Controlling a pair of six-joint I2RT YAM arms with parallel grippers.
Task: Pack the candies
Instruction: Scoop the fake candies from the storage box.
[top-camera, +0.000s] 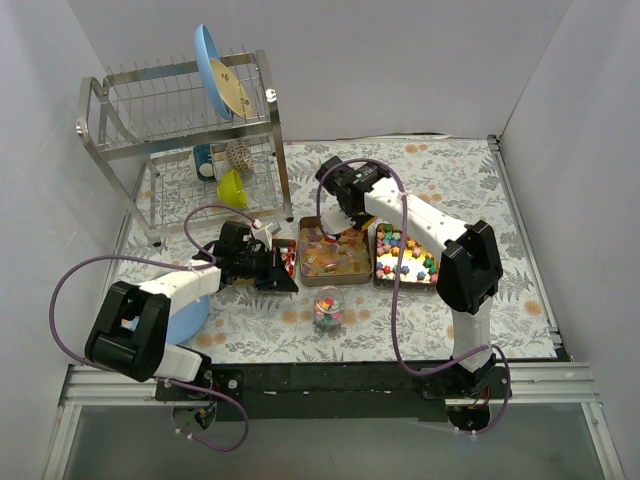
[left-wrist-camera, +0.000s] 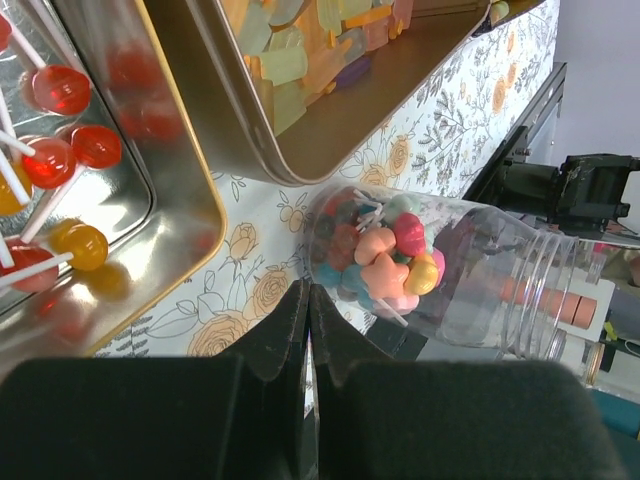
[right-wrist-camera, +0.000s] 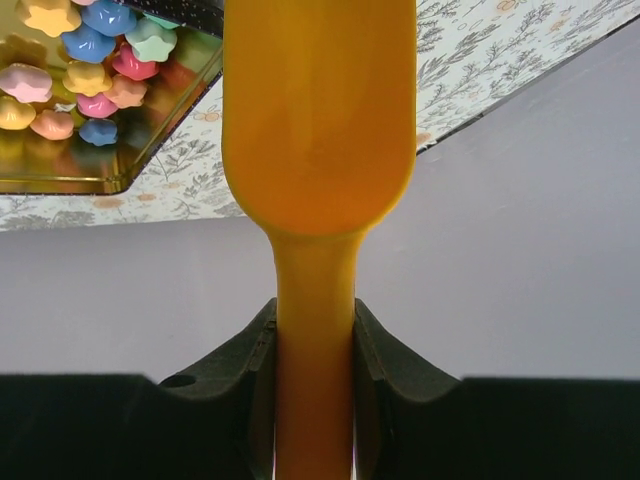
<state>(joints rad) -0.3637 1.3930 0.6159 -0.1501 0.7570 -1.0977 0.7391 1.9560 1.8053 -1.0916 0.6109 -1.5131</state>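
Three open tins sit mid-table. The left tin (top-camera: 284, 256) holds red and yellow lollipops (left-wrist-camera: 60, 130), the middle one pale orange-yellow candies (top-camera: 333, 252), and the right one bright multicoloured candies (top-camera: 405, 257). In front of them, a clear jar (top-camera: 328, 308) stands partly filled with mixed candies (left-wrist-camera: 385, 255). My left gripper (left-wrist-camera: 308, 295) is shut on nothing, low over the cloth between the lollipop tin and the jar. My right gripper (right-wrist-camera: 314, 320) hangs over the middle tin, shut on the handle of the orange scoop (right-wrist-camera: 318, 120), whose bowl points away from the camera.
A steel dish rack (top-camera: 180, 130) stands at the back left with a blue plate (top-camera: 212, 70) upright on top and a yellow-green cup (top-camera: 232, 187) below. A light blue plate (top-camera: 190, 315) lies under my left arm. White walls close in both sides.
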